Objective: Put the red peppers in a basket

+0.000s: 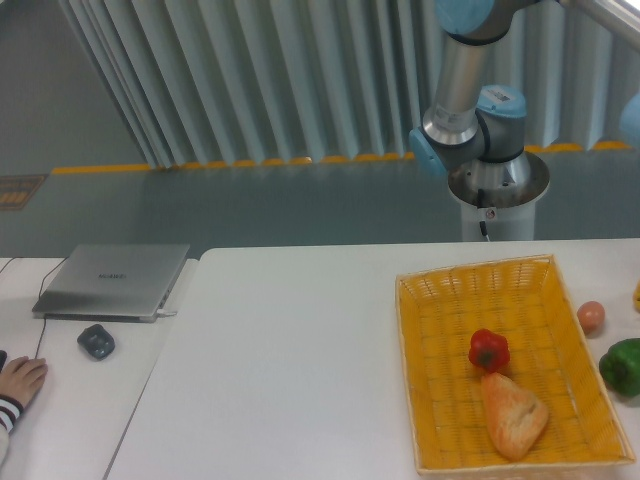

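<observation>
A small glossy red pepper (488, 350) with a dark stem lies inside the yellow woven basket (432, 300), near its middle and just above a bread roll (513, 414). The robot arm (468, 110) rises behind the table at the upper right and runs out of the frame. Its gripper is out of view, so nothing is holding the pepper.
A green bell pepper (623, 366) and a pale reddish round fruit (591, 316) sit on the table right of the basket. On the left are a closed laptop (112, 280), a grey mouse (96, 342) and a person's hand (18, 380).
</observation>
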Action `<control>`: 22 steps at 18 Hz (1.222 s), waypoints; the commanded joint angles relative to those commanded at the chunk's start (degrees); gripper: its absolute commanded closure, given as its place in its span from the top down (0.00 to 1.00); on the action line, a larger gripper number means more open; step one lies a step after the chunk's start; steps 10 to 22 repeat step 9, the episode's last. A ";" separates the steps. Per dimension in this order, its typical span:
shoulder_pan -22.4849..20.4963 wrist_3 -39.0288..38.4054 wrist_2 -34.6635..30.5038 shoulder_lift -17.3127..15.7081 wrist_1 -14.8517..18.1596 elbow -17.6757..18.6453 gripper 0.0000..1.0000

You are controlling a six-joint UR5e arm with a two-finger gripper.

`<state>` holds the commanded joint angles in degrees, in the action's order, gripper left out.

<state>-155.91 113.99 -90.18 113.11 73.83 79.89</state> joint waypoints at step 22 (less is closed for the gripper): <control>-0.53 0.79 0.00 0.09 0.09 -0.09 1.00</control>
